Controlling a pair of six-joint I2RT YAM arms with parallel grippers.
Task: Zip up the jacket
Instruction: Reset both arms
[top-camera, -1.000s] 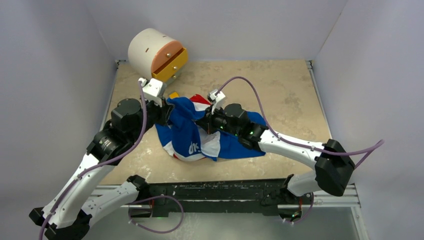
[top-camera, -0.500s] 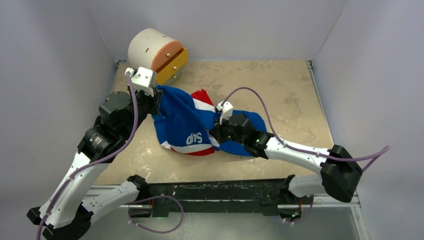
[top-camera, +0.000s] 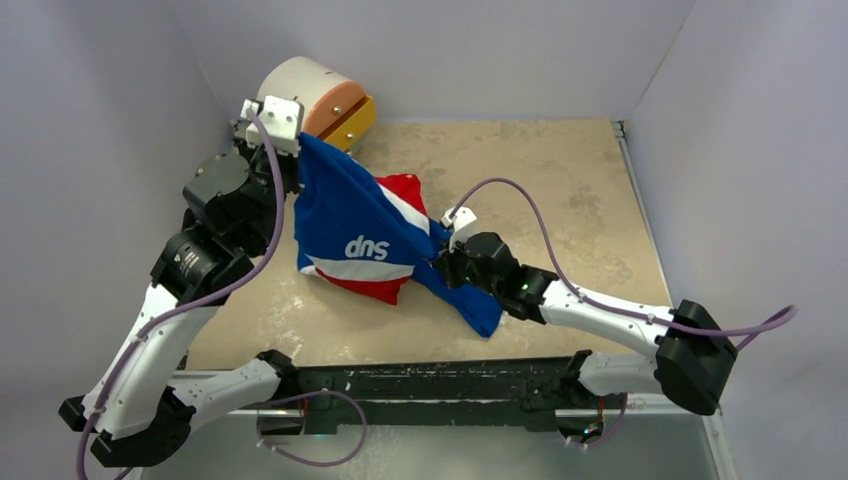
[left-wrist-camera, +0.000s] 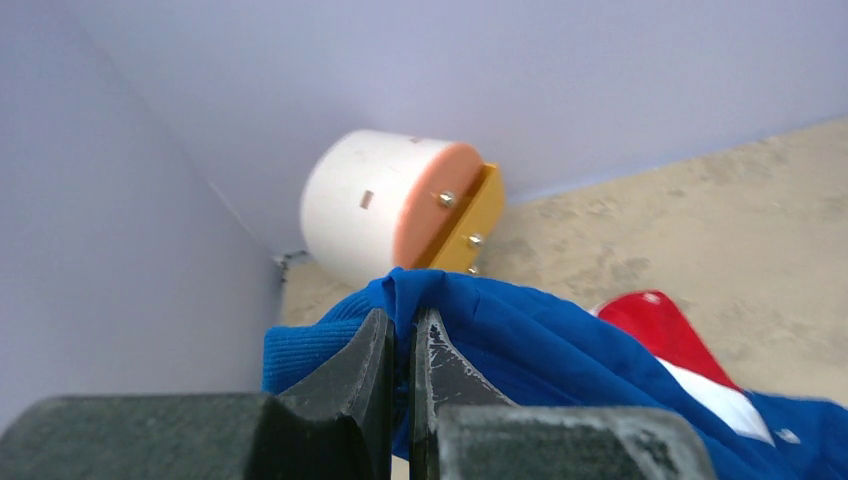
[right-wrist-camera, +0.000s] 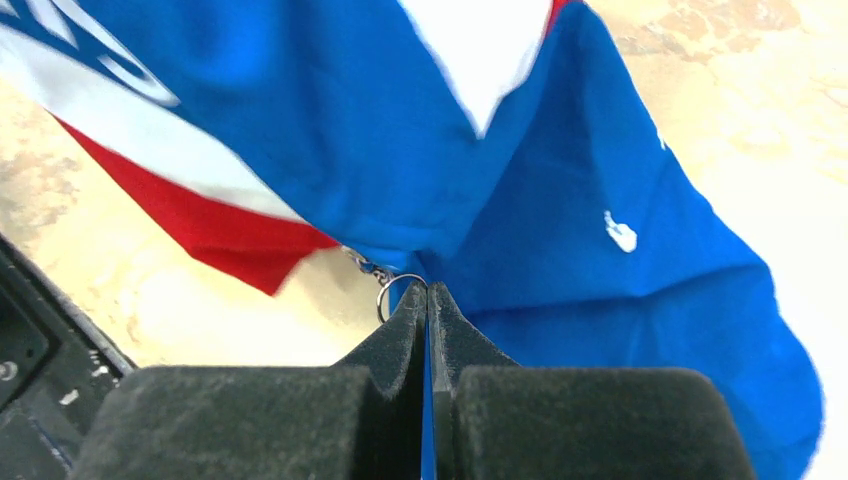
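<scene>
Top external: jacket (top-camera: 355, 225) stretched far-left to near-right, clenched by left fingers (left-wrist-camera: 372, 345) at far end, by right fingers (right-wrist-camera: 405, 325) beside zipper ring (right-wrist-camera: 398, 292).

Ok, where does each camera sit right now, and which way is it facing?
Top external: above and behind the bases, looking down on the table; both arms show, left hand and right hand holding the jacket.
Left wrist: past its fingers toward the white cylinder in the corner.
Right wrist: along its shut fingers at the jacket's metal ring.
Shared: jacket in all; cylinder in top and left wrist.
</scene>
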